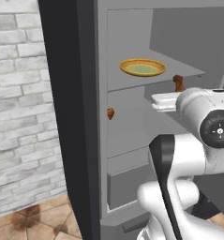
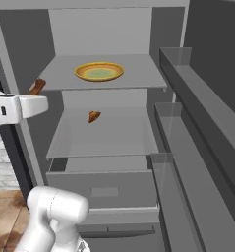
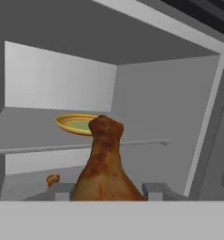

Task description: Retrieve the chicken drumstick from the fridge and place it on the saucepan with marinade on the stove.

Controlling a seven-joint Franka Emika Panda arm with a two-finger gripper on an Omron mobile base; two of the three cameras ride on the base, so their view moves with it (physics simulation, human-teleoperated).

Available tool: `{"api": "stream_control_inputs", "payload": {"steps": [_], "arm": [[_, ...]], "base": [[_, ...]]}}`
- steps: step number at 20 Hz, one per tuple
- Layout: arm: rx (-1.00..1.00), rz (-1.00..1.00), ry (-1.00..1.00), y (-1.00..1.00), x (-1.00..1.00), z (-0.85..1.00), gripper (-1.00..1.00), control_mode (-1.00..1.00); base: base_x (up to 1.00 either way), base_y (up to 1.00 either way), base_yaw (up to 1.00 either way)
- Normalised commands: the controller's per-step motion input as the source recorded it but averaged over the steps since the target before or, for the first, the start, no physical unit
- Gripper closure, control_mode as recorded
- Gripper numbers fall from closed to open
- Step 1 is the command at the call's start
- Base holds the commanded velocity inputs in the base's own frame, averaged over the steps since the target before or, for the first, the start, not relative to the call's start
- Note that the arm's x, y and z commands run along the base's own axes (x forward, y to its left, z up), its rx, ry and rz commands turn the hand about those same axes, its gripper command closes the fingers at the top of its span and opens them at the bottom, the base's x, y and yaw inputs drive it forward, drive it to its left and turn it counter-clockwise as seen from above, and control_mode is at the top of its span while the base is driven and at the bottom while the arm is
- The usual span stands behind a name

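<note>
A: Where does the chicken drumstick [image 3: 105,164] sit against the gripper [image 3: 106,191]?

B: Right between the two finger tips in the hand view. Its thick end fills the gap between them, and the narrow end rises away from the hand. The gripper is closed tight on the chicken drumstick, a tip pressed to each side of it.

A: And in the room?

B: The piece hangs in the air at the open front of the fridge [image 2: 109,34], at the level of the upper shelf [image 2: 138,74], just off that shelf's front left corner as the right base view shows it. It touches no shelf. The left base view shows it as a small brown shape [image 1: 178,83] above the white hand, in front of the shelf edge.

A: How does it look?

B: Dark brown, mottled with lighter orange patches, broad and rounded at the held end, tapering to a knobby tip.

A: What else lies inside?

B: A yellow-rimmed plate [image 2: 99,71] with a greenish centre rests near the middle of the upper shelf, well apart from the drumstick. A small orange-brown lump [image 2: 94,116] lies on the lower shelf [image 2: 129,138], toward its back left.
</note>
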Motion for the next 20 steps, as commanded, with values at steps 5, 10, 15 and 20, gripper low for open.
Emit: {"api": "stream_control_inputs", "payload": {"steps": [5, 10, 15, 20], "arm": [[0.0, -0.09, -0.01, 0.58, 0.17, 0.23, 1.0, -1.0], [0.0, 0.0, 0.0, 0.0, 0.0, 0.0, 1.0, 1.0], [0.0, 0.0, 0.0, 0.0, 0.0, 0.0, 1.0, 1.0], [0.0, 0.0, 0.0, 0.0, 0.0, 0.0, 1.0, 1.0]], "base": [[0.0, 0.0, 0.0], [0.15, 0.5, -0.09], [-0.06, 0.71, 0.0], [-0.21, 0.87, 0.0]]}}
